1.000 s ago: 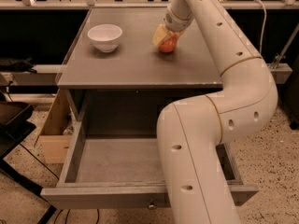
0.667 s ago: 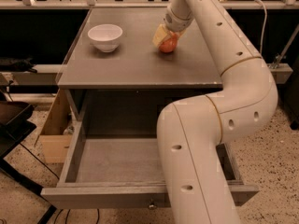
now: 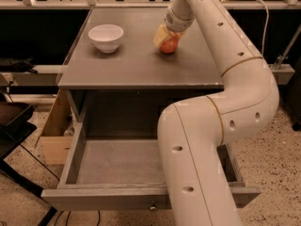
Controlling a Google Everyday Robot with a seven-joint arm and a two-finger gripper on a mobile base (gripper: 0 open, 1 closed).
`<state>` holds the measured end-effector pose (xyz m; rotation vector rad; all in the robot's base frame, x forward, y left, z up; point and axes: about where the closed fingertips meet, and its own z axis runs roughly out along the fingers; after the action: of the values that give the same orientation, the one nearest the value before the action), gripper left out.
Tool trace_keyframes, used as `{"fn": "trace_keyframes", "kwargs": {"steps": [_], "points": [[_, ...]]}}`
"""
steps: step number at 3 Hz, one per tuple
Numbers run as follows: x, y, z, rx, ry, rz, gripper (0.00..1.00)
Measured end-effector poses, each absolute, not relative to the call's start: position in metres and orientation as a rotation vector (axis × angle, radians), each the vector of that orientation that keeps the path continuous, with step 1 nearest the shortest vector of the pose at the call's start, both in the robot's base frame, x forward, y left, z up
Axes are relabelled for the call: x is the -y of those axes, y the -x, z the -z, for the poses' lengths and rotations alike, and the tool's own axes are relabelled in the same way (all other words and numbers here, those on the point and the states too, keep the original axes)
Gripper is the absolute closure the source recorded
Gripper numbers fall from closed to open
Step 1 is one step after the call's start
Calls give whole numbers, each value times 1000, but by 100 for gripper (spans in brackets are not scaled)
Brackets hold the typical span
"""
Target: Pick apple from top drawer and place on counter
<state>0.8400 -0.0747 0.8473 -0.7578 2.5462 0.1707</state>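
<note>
Well to the left of your gripper (image 3: 164, 36), a white bowl (image 3: 106, 36) stands on the counter (image 3: 136, 65). The gripper is down at the far part of the counter, right on the apple (image 3: 170, 45), which sits just beneath it on the surface. You cannot tell whether it grips the apple or has let go. Nearer you, below, the top drawer (image 3: 117, 161) is pulled out.
</note>
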Motion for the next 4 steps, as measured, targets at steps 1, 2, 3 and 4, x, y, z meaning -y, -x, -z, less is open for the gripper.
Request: {"fn": "trace_keyframes", "kwargs": {"steps": [1,2,3,4], "points": [[74,-840,-847,-2545,759,-173,7],[76,-837,-864,-2505,764,-212,0],[82,-832,-893,-2444,749,-257,0],[100,-819,-923,-2387,731,-319,0]]}}
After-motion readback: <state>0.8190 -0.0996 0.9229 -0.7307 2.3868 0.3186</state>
